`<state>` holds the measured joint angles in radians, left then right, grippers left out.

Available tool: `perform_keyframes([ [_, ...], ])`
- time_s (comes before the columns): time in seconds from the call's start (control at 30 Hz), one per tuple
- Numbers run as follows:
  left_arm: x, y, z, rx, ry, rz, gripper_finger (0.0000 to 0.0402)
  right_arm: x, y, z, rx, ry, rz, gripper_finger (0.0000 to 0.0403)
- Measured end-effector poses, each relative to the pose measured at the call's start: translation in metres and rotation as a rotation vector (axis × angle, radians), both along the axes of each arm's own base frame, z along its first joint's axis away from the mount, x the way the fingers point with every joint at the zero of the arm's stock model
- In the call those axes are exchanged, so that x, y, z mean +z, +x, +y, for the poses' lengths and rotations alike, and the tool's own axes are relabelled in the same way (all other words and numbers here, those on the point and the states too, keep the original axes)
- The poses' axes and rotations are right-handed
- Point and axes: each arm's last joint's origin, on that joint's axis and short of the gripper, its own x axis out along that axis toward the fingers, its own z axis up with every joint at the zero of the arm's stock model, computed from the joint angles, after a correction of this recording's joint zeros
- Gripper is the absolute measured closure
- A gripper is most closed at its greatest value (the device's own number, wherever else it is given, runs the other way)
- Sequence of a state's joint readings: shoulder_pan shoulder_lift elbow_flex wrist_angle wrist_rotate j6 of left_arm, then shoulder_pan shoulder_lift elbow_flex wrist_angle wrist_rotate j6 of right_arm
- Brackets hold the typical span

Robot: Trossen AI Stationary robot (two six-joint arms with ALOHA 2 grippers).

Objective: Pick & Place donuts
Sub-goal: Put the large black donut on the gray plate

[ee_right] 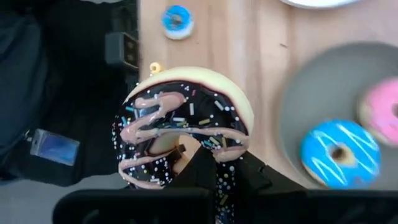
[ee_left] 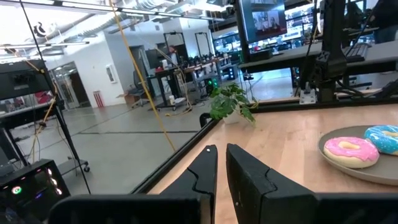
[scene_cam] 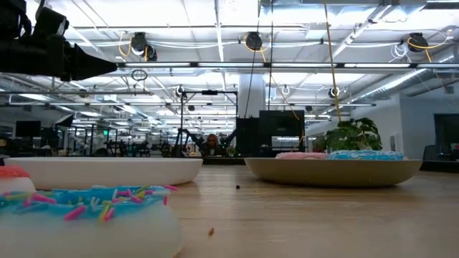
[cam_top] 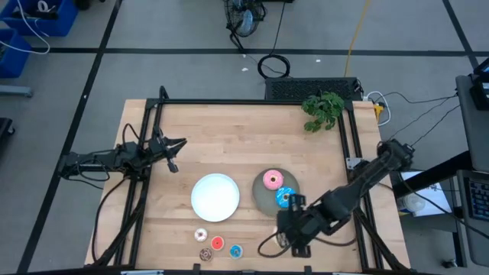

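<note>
Brown streaked donut [ee_right: 181, 127] sits clamped between right gripper [ee_right: 214, 163] fingers, near grey plate [ee_right: 298, 124] holding blue sprinkled donut [ee_right: 339, 153] and pink donut [ee_right: 379, 109]. Left gripper [ee_left: 221, 163] fingers nearly closed, empty, above worktop [cam_top: 229, 130].

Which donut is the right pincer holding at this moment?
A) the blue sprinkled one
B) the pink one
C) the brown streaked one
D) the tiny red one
C: in the right wrist view the right pincer is shut on the brown streaked donut, while the pink donut and the blue sprinkled donut lie on the grey plate and the tiny red donut lies on the table.
</note>
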<state>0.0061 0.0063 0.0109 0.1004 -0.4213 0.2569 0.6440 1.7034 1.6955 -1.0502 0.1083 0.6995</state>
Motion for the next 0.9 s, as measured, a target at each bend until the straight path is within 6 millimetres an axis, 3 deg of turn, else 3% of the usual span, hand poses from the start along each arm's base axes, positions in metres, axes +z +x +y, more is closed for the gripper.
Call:
perform_keyframes([
  [0.27,0.0,0.0,0.0,-0.002,-0.007,-0.002,0.036,0.013,-0.034,-0.005,-0.059,-0.104,0.034,0.0395],
  [0.63,0.0,0.0,0.0,-0.002,-0.007,-0.003,0.036,-0.041,-0.037,-0.01,-0.049,-0.195,0.114,0.0395],
  [0.9,0.001,0.0,0.0,-0.001,0.0,-0.008,0.036,-0.062,-0.038,-0.019,-0.09,-0.11,0.103,0.0395],
])
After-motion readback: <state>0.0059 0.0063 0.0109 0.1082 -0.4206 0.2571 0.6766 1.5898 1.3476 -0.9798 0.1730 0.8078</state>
